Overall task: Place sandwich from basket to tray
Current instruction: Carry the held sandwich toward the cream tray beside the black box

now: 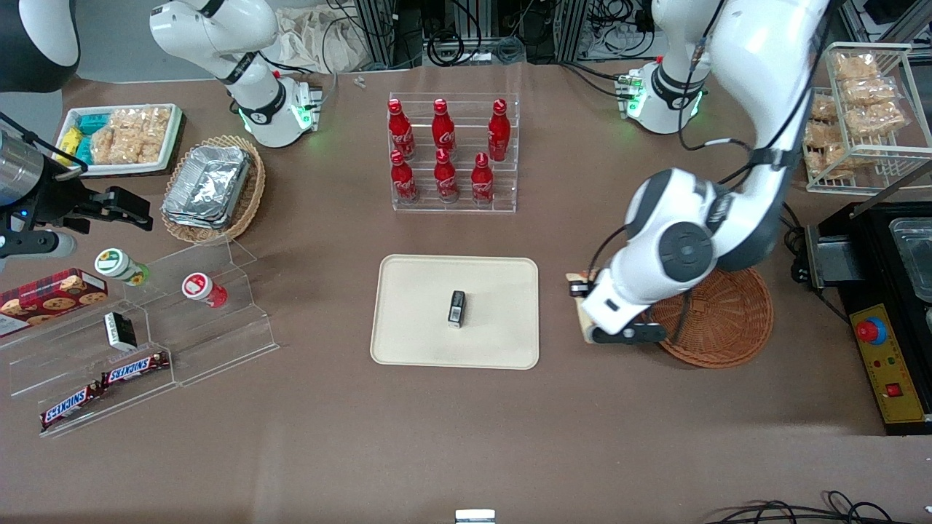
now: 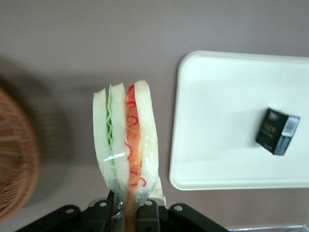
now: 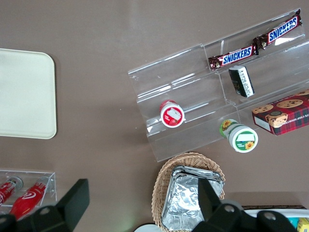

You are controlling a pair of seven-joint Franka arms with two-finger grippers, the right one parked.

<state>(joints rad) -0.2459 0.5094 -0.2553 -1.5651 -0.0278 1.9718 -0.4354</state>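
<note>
You are mid-carry: the tool (image 2: 129, 212) is clamped on the sandwich (image 2: 126, 145), held above the worktop (image 2: 96, 38) between the wicker basket (image 1: 717, 320) and the cream tray (image 1: 422, 320). Next, I judge, bring it over bare tray surface, clear of the small black box (image 1: 456, 308), then lower and release.
</note>
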